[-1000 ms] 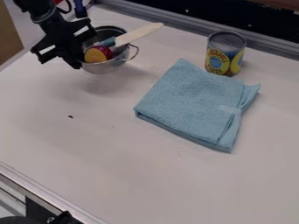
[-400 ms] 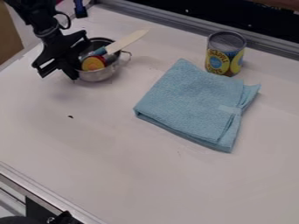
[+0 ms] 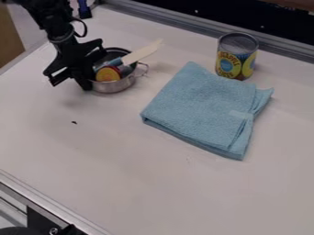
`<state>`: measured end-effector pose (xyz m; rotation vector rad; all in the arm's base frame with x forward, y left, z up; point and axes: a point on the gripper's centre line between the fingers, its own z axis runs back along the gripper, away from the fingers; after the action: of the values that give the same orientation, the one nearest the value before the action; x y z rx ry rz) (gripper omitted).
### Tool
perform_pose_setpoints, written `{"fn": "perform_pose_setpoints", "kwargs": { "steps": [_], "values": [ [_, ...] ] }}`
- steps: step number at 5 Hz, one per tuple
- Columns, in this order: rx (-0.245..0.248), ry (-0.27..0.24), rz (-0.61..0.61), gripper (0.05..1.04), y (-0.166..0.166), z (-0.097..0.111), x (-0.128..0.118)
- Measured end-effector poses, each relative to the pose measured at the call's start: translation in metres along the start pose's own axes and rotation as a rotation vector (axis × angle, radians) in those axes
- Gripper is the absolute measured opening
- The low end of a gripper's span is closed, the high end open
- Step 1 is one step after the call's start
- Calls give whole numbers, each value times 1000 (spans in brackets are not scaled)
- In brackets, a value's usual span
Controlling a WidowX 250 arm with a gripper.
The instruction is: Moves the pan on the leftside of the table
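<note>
The black gripper (image 3: 87,77) is at the upper left of the camera view, shut on the left side of a small silver pan (image 3: 116,86). The pan stands upright at or just above the white table (image 3: 122,160); whether its base touches the surface I cannot tell. Inside it lie a round yellow and red item (image 3: 108,74) and a utensil (image 3: 142,53) with a blue part and a pale blade, which sticks out over the rim to the upper right. The pan's left edge is hidden behind the gripper.
A folded light blue cloth (image 3: 199,108) lies right of the pan, near the middle. Beyond it stands a can (image 3: 236,56) with a yellow label. A metal rail (image 3: 184,21) runs along the far edge of the table.
Gripper and pan have come lower and nearer the front, first shifting a little left, then back right. The pan's shadow is now closer beneath it. Cloth and can have stayed put.
</note>
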<state>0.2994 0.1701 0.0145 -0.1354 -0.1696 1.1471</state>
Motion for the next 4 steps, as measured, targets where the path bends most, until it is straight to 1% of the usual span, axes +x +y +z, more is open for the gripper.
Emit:
{"fn": "perform_pose_setpoints", "kwargs": {
  "steps": [1,2,3,4],
  "values": [
    [17,2,9,225,1,2,1],
    [23,-23,15,458,1,13,4],
    [29,-31,38,749,-3,31,8],
    [-2,-44,30,983,-6,58,6]
  ]
}}
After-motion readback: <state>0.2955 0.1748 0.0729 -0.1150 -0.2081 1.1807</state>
